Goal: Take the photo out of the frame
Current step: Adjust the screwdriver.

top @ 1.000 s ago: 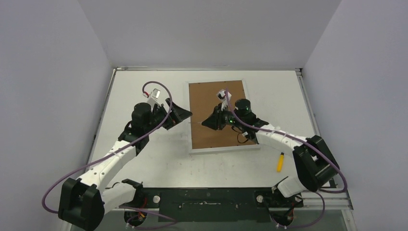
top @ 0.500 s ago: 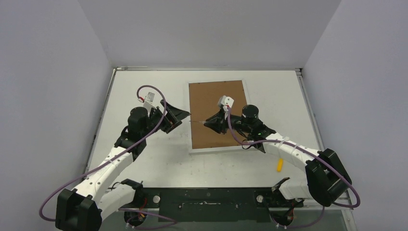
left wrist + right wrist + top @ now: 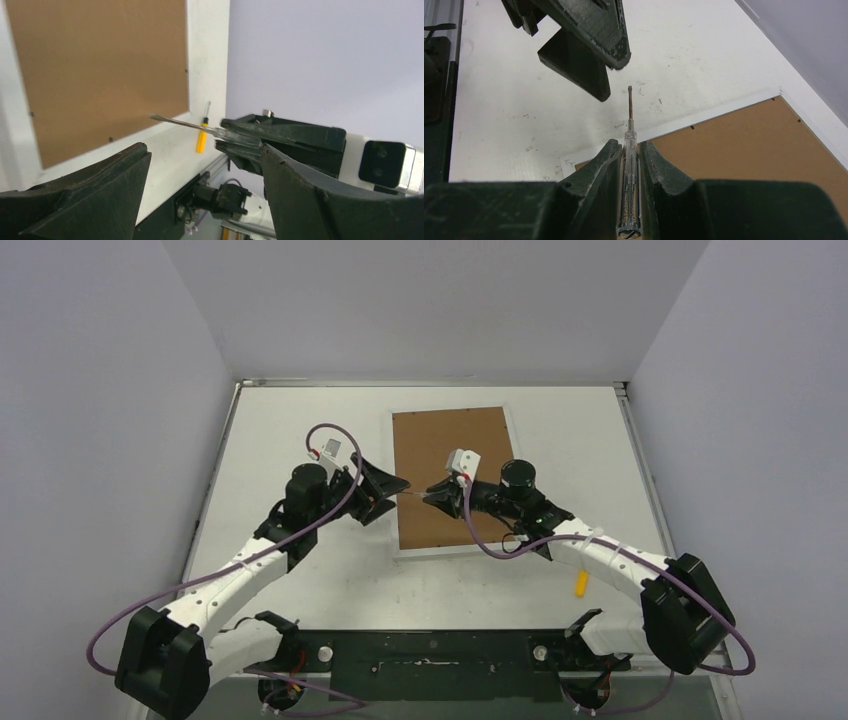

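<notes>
The flat white picture frame is lying back-up on the white tabletop, toward its far side. A small yellow-handled screwdriver is lying off the frame's near right corner, apart from it.

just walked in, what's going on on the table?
The frame lies face down with its brown backing board up and in place, so the photo is not visible. The right tool is shut on a clear-handled screwdriver, blade pointing past the frame's left edge toward the left tool, which hangs open, holding nothing. A yellow screwdriver lies untouched on the table, to the frame's right.
</notes>
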Action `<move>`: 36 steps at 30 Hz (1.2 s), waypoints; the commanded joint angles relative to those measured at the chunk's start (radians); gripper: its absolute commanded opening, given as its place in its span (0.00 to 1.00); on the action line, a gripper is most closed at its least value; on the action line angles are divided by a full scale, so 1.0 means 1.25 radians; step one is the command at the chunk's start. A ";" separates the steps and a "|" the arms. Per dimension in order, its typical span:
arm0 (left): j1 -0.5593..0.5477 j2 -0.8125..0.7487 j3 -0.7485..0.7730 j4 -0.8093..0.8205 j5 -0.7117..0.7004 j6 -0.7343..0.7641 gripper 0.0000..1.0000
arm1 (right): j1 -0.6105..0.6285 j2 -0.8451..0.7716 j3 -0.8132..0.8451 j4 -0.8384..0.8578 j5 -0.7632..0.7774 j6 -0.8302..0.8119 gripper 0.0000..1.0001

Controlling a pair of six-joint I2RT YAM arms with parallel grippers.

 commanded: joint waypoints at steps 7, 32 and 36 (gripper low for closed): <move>-0.123 0.017 -0.076 0.275 -0.124 -0.214 0.60 | 0.053 -0.034 -0.018 0.085 0.020 -0.035 0.05; -0.123 0.003 -0.151 0.399 -0.222 -0.280 0.00 | 0.095 -0.056 -0.036 0.090 0.020 -0.006 0.24; -0.123 0.003 -0.156 0.414 -0.231 -0.288 0.00 | 0.093 -0.055 -0.044 0.100 0.046 0.023 0.34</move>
